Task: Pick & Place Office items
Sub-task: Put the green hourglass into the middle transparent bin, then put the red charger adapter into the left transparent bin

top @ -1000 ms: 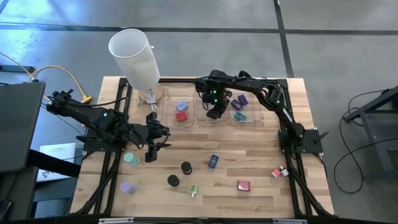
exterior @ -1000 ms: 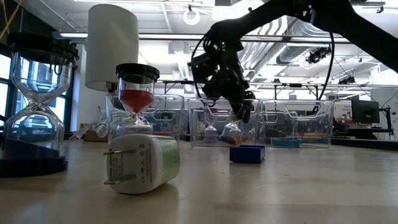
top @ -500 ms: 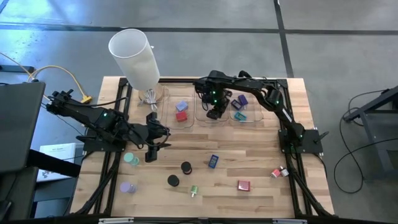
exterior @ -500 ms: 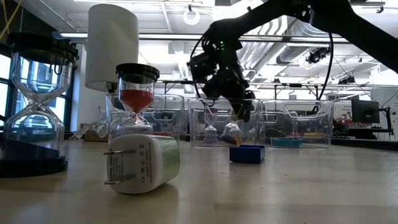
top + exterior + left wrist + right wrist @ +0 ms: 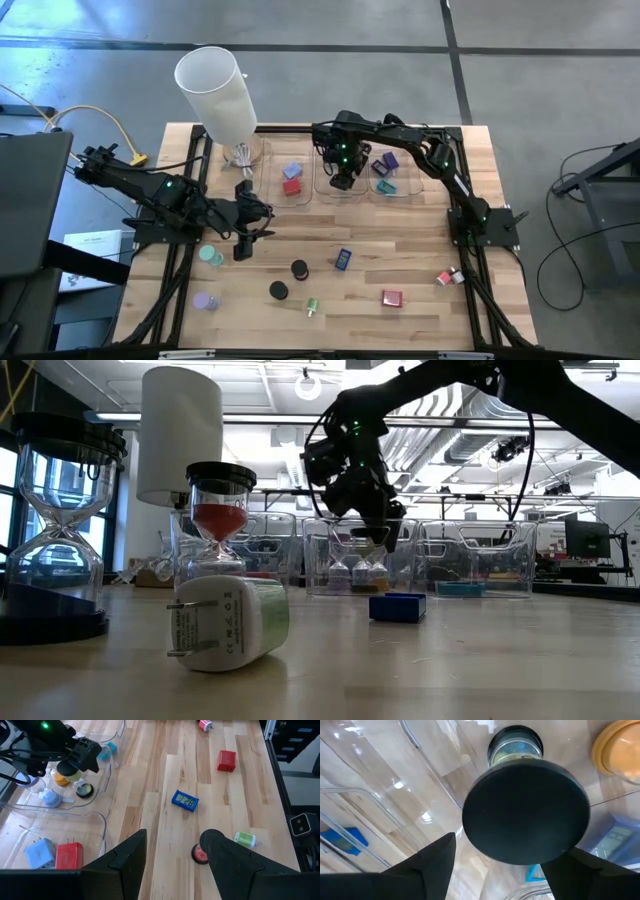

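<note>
My right gripper point(image 5: 343, 177) hangs open over the middle clear tray point(image 5: 322, 190). In the right wrist view its fingers point(image 5: 436, 862) stand on either side of a black round disc point(image 5: 527, 812), the top of a small hourglass standing in that tray, without touching it. An orange cap point(image 5: 616, 750) stands beside it. My left gripper point(image 5: 243, 238) waits open over the table's left half. On the bare wood lie a teal cap point(image 5: 211, 256), a lavender cap point(image 5: 204, 300), two black discs point(image 5: 299, 269), a green piece point(image 5: 311, 305), a blue piece point(image 5: 343, 259) and a red block point(image 5: 392, 298).
The big white cylinder point(image 5: 218, 90) stands at the far left corner. The left tray point(image 5: 292, 178) holds a bluish piece and a red block; the right tray point(image 5: 385, 175) holds purple and teal pieces. A red and pink piece point(image 5: 447, 278) lies near the right edge.
My right gripper has risen a little and drawn slightly toward the far edge, away from the pieces standing in the middle tray.
</note>
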`<act>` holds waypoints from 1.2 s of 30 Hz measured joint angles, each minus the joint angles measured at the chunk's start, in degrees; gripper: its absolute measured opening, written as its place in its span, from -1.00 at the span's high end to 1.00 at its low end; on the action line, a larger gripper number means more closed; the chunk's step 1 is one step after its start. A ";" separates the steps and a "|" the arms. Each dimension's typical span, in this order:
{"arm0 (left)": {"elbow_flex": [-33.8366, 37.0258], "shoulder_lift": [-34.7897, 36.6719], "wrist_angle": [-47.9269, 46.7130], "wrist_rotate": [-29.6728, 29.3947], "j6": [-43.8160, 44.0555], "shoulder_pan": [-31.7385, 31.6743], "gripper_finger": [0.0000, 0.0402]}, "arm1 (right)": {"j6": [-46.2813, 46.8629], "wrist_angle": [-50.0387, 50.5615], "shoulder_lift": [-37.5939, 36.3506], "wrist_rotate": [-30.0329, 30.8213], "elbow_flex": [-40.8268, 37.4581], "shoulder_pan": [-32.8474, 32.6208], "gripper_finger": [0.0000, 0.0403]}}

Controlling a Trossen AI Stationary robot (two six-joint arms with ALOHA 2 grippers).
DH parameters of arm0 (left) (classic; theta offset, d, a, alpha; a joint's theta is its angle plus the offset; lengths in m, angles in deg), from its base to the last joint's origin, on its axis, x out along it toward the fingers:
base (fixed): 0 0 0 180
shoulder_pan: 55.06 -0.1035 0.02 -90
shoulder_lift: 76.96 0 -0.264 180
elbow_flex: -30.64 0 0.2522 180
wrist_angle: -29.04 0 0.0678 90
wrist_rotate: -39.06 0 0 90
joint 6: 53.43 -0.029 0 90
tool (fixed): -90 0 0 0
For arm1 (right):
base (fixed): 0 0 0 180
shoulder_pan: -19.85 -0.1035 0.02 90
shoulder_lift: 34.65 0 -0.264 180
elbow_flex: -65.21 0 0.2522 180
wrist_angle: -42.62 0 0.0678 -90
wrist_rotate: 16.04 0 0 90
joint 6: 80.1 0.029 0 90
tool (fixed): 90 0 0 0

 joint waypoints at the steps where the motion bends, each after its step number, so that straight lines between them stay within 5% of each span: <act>1: 0.00 0.00 0.00 0.00 0.00 0.00 0.05 | 0.02 0.04 -0.11 -0.04 0.00 0.00 -0.29; 13: 0.00 0.00 0.04 -0.02 0.76 0.00 0.05 | 4.70 0.15 -8.56 4.01 0.00 -0.23 -0.30; 21: 0.00 0.07 0.04 0.15 3.99 0.00 0.05 | 16.10 0.18 -19.90 -1.88 0.00 -4.93 -0.30; 26: 0.00 0.17 0.00 1.27 5.17 0.70 0.05 | 16.20 0.20 -27.70 -1.24 0.00 -14.00 -0.30; 36: 0.00 0.16 -1.37 2.10 7.79 2.58 0.05 | 19.27 0.16 -34.10 16.32 -0.37 -38.57 -0.30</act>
